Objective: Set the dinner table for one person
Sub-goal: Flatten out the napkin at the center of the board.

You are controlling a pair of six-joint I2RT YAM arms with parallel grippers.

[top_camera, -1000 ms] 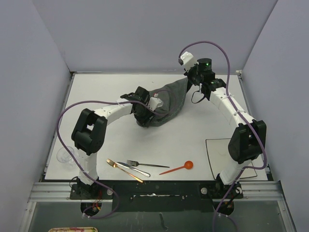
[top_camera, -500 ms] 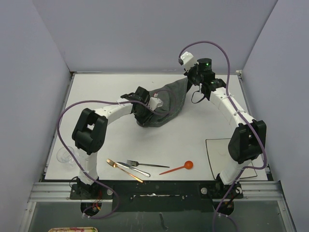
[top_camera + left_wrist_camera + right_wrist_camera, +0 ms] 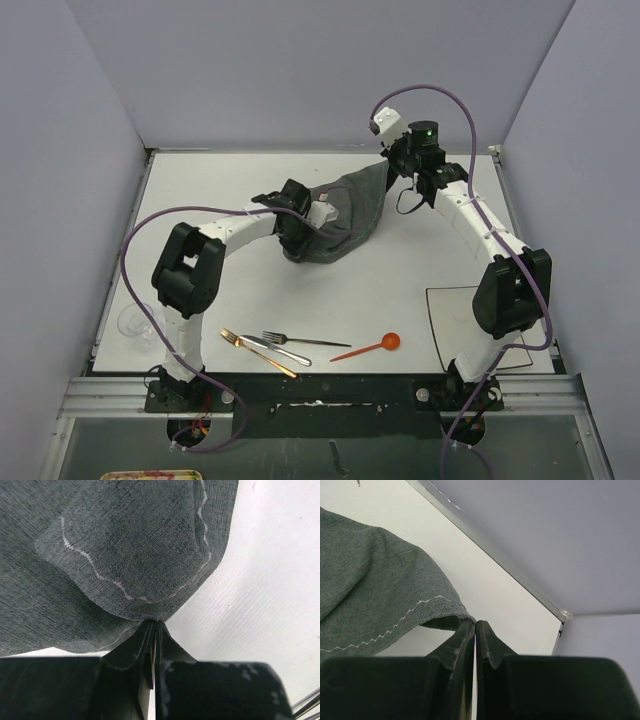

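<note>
The dark grey stitched placemat (image 3: 352,212) lies crumpled and partly lifted at the back middle of the white dinner table (image 3: 210,190). My left gripper (image 3: 299,243) is shut on the mat's near-left edge; in the left wrist view the cloth (image 3: 130,555) bunches right at the closed fingertips (image 3: 153,624). My right gripper (image 3: 393,166) is shut on the mat's far-right corner, and in the right wrist view the stitched hem (image 3: 380,605) runs into the pinched tips (image 3: 475,624). The mat hangs between the two grips.
Near the front edge lie a gold utensil (image 3: 258,352), a silver fork (image 3: 305,341), a silver knife (image 3: 277,349) and an orange spoon (image 3: 368,348). A square off-white plate (image 3: 450,318) sits at the front right, partly behind the right arm. A clear glass (image 3: 132,322) stands at the front left.
My left gripper has closed on the placemat's edge. Both arms and the mat have barely shifted; the right gripper stays shut on its corner.
</note>
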